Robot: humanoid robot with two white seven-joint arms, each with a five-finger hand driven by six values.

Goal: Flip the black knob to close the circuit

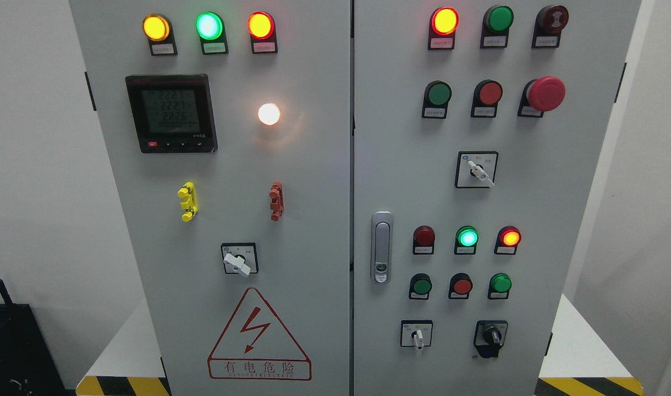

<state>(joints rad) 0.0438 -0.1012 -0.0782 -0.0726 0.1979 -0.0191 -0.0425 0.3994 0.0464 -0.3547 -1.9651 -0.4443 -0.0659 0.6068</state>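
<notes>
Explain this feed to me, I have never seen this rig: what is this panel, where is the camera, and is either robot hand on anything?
This single picture comes from the camera on the humanoid robot's head, facing a tall grey two-door metal electrical cabinet. Neither robot hand is in view, so nothing is held. The left door carries lit round lamps, a black digital meter, yellow and red clips, a white-handled switch and a red lightning warning triangle. The right door has push buttons, a big red mushroom stop button, a silver door latch and, at its lower right, the black rotary knob your task concerns.
</notes>
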